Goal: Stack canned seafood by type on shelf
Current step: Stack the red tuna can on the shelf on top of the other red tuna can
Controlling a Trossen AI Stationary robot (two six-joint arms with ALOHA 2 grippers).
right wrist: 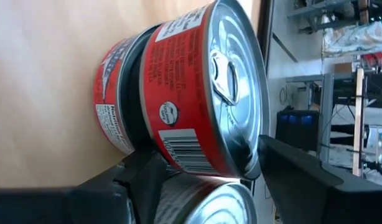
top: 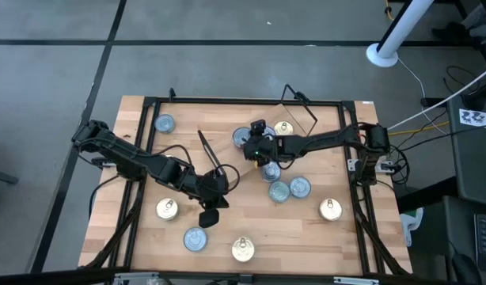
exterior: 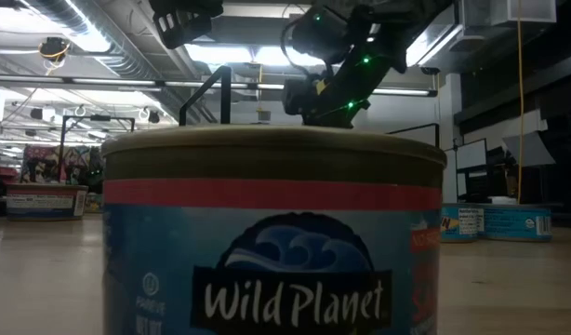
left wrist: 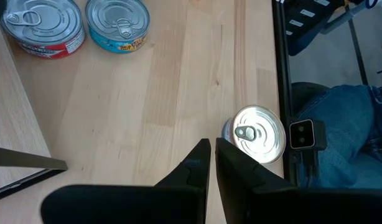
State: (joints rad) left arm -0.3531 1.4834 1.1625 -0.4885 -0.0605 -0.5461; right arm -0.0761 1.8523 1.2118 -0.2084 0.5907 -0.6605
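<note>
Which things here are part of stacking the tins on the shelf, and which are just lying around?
Job: small round seafood tins, including the red-labelled one at the right gripper; light wooden wire-legged shelf; left gripper, shut.
Lying about: white pole base; cables; a person's blue-jeaned leg.
</note>
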